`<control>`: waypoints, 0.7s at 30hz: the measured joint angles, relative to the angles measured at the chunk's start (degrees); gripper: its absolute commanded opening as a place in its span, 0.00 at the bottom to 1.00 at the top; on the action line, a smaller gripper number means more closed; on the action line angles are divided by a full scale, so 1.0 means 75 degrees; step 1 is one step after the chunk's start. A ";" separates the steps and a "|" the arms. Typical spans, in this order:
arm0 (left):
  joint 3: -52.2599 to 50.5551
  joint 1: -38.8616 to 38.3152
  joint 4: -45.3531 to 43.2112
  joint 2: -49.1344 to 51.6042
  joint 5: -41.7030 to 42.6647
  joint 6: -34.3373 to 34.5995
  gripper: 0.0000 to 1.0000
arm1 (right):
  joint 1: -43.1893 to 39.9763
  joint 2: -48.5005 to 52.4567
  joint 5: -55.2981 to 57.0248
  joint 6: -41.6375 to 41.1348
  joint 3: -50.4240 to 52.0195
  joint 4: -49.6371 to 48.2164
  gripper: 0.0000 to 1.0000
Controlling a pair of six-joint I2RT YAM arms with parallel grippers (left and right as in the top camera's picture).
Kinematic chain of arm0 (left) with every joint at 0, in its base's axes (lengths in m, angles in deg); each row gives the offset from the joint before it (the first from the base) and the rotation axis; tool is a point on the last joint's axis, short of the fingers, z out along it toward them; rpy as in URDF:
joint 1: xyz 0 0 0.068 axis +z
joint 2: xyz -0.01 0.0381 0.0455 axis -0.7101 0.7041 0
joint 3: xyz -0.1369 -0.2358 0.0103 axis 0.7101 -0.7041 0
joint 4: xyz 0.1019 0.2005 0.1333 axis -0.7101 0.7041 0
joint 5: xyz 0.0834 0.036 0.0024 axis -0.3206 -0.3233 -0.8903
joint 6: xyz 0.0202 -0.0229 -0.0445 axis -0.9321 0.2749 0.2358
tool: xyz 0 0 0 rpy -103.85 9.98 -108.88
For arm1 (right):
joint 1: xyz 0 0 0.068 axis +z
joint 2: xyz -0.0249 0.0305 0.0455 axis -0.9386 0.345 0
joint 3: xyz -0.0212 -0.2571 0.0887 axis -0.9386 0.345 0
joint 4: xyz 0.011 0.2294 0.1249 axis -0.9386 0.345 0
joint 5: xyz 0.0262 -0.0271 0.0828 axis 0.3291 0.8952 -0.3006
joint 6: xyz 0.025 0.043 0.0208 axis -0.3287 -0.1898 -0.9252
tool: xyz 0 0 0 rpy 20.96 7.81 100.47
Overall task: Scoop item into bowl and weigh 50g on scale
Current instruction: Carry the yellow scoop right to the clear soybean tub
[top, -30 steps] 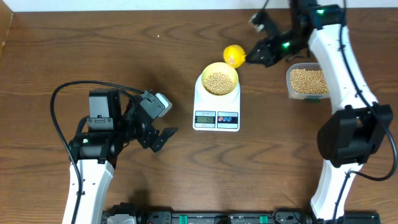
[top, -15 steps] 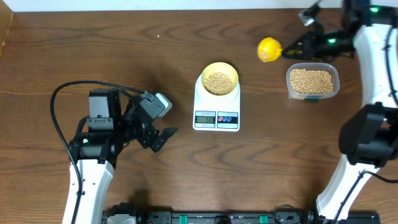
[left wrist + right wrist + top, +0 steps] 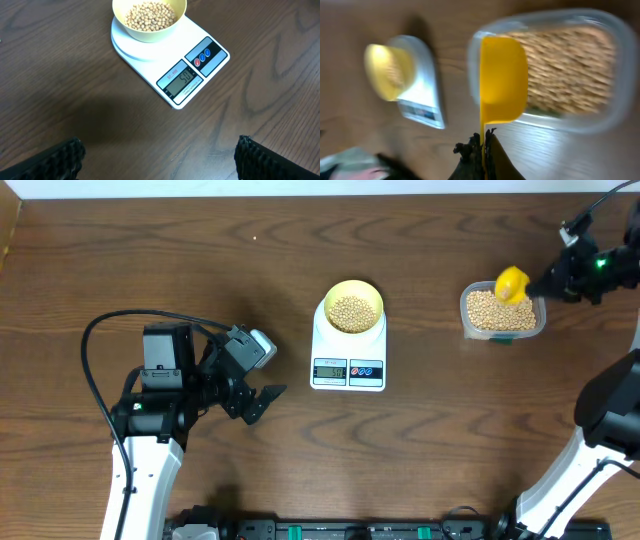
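The pale yellow bowl [image 3: 352, 308] holds tan beans [image 3: 351, 312] and sits on the white scale [image 3: 348, 355]; both also show in the left wrist view, bowl [image 3: 149, 31], scale [image 3: 195, 75], whose display reads about 50. My right gripper [image 3: 553, 280] is shut on the handle of a bright yellow scoop [image 3: 511, 284], held over the clear tub [image 3: 503, 330] of beans [image 3: 495, 311]. In the blurred right wrist view the scoop [image 3: 503, 80] hangs over the tub [image 3: 580, 122]. My left gripper [image 3: 262, 402] is open and empty, left of the scale.
A black cable [image 3: 100, 350] loops beside the left arm. The right arm's base [image 3: 620, 420] stands at the bottom edge, right of centre. Brown wooden table [image 3: 450, 450] lies all around.
My right gripper has carried the yellow scoop from beside the bowl rightward and down to over the clear tub. The left arm, bowl and scale have not moved.
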 measured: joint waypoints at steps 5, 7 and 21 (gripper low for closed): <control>0.0000 0.0000 -0.0003 0.0000 0.0003 0.0000 0.98 | 0.0411 0.0000 0.1457 -0.0157 0.0000 -0.0023 0.02; 0.0000 0.0000 -0.0003 0.0000 0.0003 0.0000 0.97 | 0.0667 0.0000 0.2020 -0.0187 0.0000 -0.0020 0.02; 0.0000 0.0000 0.0000 0.0000 0.0003 0.0000 0.98 | 0.2498 0.0000 0.5764 -0.0356 0.0000 -0.0119 0.01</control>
